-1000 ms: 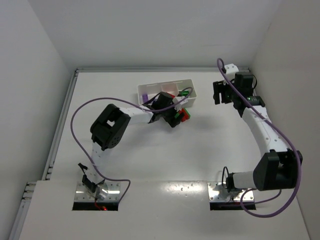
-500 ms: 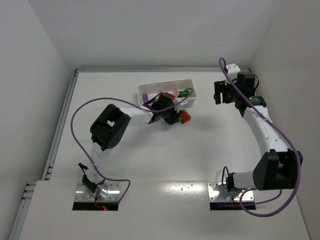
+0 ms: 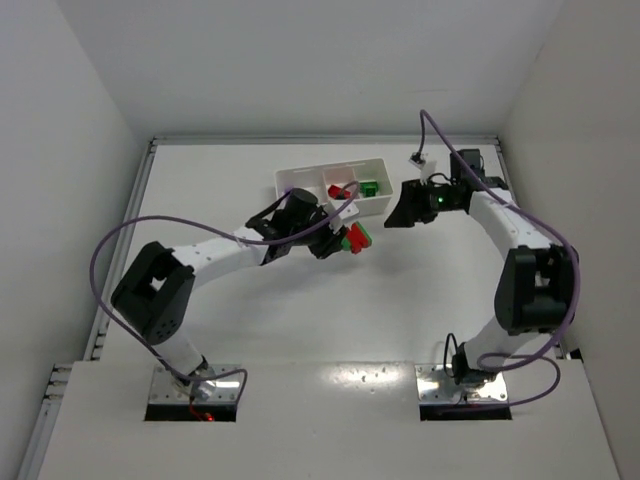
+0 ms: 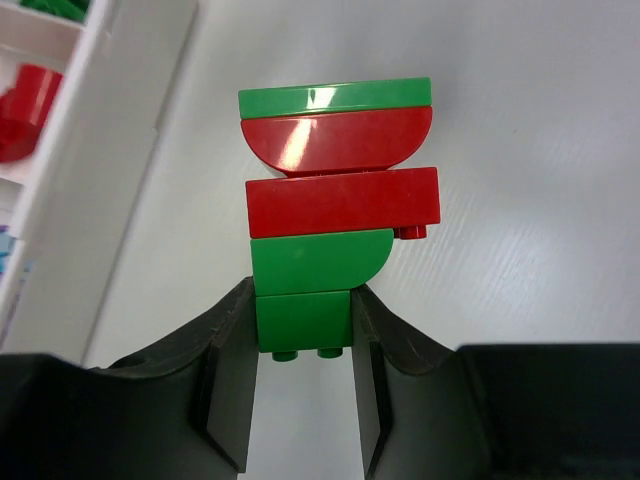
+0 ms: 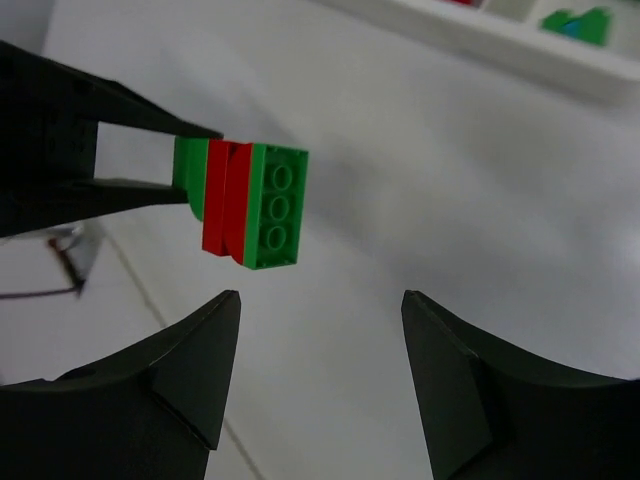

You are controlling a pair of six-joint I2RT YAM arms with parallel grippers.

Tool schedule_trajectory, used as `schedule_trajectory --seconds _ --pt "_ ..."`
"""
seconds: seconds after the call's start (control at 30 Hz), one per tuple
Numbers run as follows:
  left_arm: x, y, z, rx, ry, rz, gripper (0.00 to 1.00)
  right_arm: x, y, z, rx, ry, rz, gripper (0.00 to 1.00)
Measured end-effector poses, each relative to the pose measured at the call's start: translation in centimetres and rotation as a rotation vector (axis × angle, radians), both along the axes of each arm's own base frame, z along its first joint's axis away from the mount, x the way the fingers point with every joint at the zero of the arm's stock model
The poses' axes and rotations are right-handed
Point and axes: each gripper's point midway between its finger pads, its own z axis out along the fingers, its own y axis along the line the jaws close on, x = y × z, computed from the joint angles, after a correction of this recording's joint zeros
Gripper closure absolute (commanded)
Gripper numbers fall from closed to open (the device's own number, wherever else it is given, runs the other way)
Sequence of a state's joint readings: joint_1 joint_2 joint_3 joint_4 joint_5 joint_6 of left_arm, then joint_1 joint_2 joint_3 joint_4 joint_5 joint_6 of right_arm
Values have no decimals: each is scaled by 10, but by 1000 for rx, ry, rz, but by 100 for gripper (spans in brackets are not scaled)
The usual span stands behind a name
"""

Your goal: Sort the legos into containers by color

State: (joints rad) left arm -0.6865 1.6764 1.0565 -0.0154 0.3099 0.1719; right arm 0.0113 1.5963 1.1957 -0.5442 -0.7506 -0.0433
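Stack of green and red legos (image 4: 340,200) clamped at its bottom green brick by left hand (image 4: 302,300), right hand (image 5: 320,300) parted, empty, facing stack's hollow underside, white tray (image 3: 298,183) close by

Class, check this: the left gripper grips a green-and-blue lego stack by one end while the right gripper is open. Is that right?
Not quite. The lego stack is green and red, not green and blue, as the left wrist view shows. The left gripper does grip one end; the right gripper is open.

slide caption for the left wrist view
Left jaws grip a green-and-red brick stack near the white tray.
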Motion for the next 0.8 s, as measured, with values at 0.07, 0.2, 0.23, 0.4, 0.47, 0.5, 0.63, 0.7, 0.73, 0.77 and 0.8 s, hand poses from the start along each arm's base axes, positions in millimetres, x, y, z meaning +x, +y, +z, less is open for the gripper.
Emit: schedule_trajectory --seconds 0.07,0.2,0.23,0.4,0.47,0.5,0.63,0.7,0.73,0.77,0.8 --pt "-2 -2 19 -25 -34 -5 88 -14 15 -8 85 97 50 34" --pt "-10 -7 33 -36 -62 -16 88 -26 33 -2 202 173 101 34" --pt "-13 -8 33 -30 -63 -22 88 -28 36 2 229 190 114 34" --pt "-25 -13 28 -6 -46 -43 90 -33 48 12 324 241 175 34" --pt "-26 -13 26 -1 -44 -43 90 -36 50 14 342 259 186 34" --pt "-27 -13 26 1 -43 -44 90 -38 51 14 347 269 189 34" --pt "-30 -13 25 8 -36 -48 90 -41 53 12 344 290 202 34" --pt "-31 -14 25 9 -36 -52 90 -40 53 8 340 303 207 30" --pt "-32 -15 25 10 -36 -55 90 -40 53 5 338 313 207 30" --pt "-33 -16 26 10 -36 -58 90 -40 53 1 334 324 207 28" --pt "-34 -18 28 9 -36 -61 90 -41 53 -2 332 332 207 28"
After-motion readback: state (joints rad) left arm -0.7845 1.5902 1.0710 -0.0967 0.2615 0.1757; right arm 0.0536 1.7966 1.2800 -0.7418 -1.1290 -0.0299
